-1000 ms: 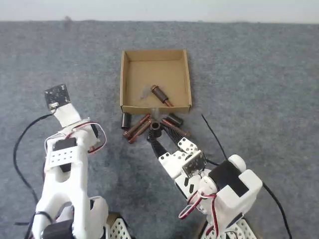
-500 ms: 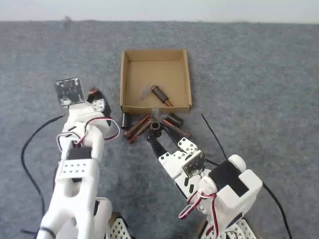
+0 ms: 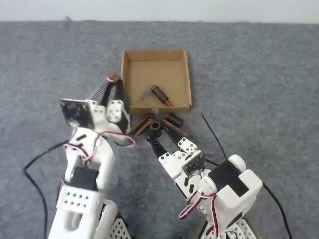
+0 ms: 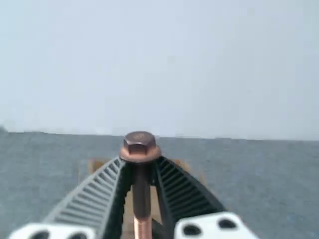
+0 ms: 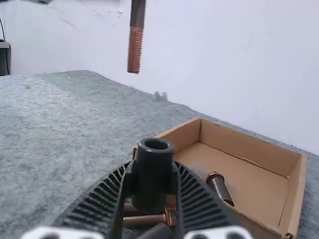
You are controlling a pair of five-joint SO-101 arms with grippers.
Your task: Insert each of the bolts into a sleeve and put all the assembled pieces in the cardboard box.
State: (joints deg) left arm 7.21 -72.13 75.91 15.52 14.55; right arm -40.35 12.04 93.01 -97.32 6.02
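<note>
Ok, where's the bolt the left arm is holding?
The bolt stands head-up in the left gripper, in the air beside the left-hand wall of the cardboard box in the high view.

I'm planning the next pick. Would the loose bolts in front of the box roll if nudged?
Probably only a little: the bolts are round, so a sideways push could roll them, but the carpet looks fuzzy and their wider heads should make them curve. They look like rigid metal, unlikely to flex.
</note>
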